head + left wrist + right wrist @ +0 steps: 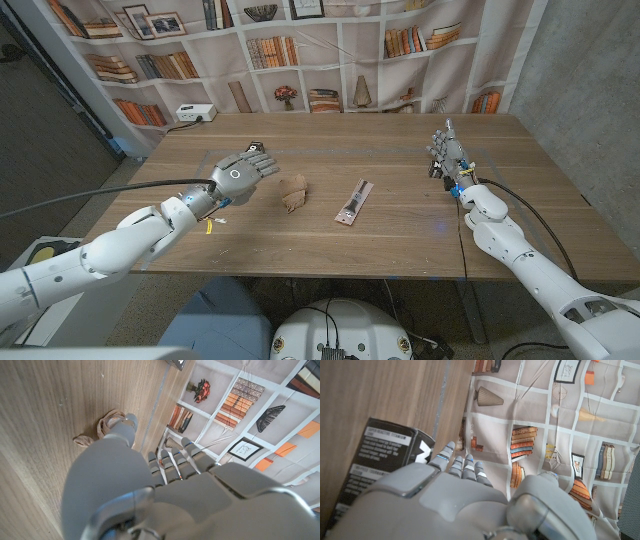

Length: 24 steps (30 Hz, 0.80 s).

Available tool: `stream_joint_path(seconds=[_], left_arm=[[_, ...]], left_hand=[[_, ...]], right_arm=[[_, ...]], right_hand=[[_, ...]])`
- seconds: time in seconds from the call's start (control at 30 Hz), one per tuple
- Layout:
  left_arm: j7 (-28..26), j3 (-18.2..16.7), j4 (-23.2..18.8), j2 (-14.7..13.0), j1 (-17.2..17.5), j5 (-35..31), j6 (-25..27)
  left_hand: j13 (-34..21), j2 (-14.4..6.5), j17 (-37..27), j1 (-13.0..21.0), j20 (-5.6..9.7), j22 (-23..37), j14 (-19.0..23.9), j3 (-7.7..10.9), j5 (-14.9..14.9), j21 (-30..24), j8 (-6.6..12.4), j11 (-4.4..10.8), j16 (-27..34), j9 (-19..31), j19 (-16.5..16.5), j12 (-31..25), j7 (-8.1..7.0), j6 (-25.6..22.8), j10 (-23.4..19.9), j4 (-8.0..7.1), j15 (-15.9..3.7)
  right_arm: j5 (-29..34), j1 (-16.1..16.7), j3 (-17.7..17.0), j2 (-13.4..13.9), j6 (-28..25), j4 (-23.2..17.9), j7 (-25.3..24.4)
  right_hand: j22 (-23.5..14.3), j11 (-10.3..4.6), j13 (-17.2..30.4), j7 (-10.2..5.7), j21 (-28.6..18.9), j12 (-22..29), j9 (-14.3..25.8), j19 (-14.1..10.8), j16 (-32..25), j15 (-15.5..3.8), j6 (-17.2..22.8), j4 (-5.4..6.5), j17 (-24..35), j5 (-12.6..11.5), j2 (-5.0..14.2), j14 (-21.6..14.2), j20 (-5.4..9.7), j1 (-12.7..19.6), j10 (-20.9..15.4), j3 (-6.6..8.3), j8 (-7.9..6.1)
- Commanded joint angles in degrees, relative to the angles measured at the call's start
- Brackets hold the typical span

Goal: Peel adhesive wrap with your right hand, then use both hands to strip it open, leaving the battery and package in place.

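Observation:
A crumpled brown adhesive wrap (292, 193) lies on the wooden table (330, 245) near its middle; the left wrist view shows the wrap (102, 427) just past my thumb. To its right lies a narrow brown package (355, 202) with a dark strip along it. My left hand (240, 172) hovers just left of the wrap, fingers loosely bent and apart, holding nothing. My right hand (448, 155) stands far to the right of the package, fingers reaching up, empty. In the right wrist view a black printed box (377, 462) lies on the table beside my right hand (445, 500).
A small dark object (255, 146) sits just beyond my left fingers. A yellow scrap (209, 227) lies by my left wrist. A white power strip (195, 113) is at the back left corner. A bookshelf-print curtain (330, 50) hangs behind the table.

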<state>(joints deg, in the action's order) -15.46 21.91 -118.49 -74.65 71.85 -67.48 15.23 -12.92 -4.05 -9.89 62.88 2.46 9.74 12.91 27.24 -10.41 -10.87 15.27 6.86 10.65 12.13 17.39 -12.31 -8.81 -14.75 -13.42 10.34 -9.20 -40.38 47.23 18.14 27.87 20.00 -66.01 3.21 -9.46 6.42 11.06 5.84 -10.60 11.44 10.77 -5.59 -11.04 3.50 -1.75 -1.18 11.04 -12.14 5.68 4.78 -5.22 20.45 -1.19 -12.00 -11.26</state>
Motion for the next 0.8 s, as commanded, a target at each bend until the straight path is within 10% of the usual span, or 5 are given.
stream_joint_path(seconds=[0.03, 0.8], left_arm=[[1.7, 2.0, 0.7, 1.9, -2.1, -1.6, -0.4], [-1.8, 5.8, 5.0, 7.0, -4.7, -2.9, 0.8]], left_hand=[[-0.3, -0.2, -0.2, 1.0, -0.28, 0.2, 0.6, -0.09, -0.3, -0.3, 0.18, -0.08, 0.3, 0.2, 0.2, -0.3, 0.11, -0.6, -0.5, -0.11, -0.20], [-0.5, -1.1, -0.2, 3.4, -0.15, 0.3, 1.2, -0.92, -0.5, -1.1, -0.71, -0.43, 0.4, 0.3, 2.3, -0.5, 0.70, 1.1, -0.8, -0.36, 0.02]], right_arm=[[0.2, -0.2, 0.1, -0.2, 0.0, 0.3, 0.0], [-0.1, -0.3, -0.1, -0.5, 0.5, 1.3, 0.3]], right_hand=[[-0.3, -0.09, 0.2, -0.06, -0.2, 0.2, 0.2, 0.1, -0.4, -0.37, 0.1, -0.07, 0.3, 0.1, 0.30, 0.1, 0.11, 0.2, -0.2, 0.03, -0.01], [-0.3, -0.06, 0.2, -0.11, -0.2, 0.2, 0.2, 0.1, -0.4, -0.42, 0.2, -0.15, 0.3, 0.2, 0.35, 0.2, 0.12, 0.2, -0.3, 0.17, -0.04]])
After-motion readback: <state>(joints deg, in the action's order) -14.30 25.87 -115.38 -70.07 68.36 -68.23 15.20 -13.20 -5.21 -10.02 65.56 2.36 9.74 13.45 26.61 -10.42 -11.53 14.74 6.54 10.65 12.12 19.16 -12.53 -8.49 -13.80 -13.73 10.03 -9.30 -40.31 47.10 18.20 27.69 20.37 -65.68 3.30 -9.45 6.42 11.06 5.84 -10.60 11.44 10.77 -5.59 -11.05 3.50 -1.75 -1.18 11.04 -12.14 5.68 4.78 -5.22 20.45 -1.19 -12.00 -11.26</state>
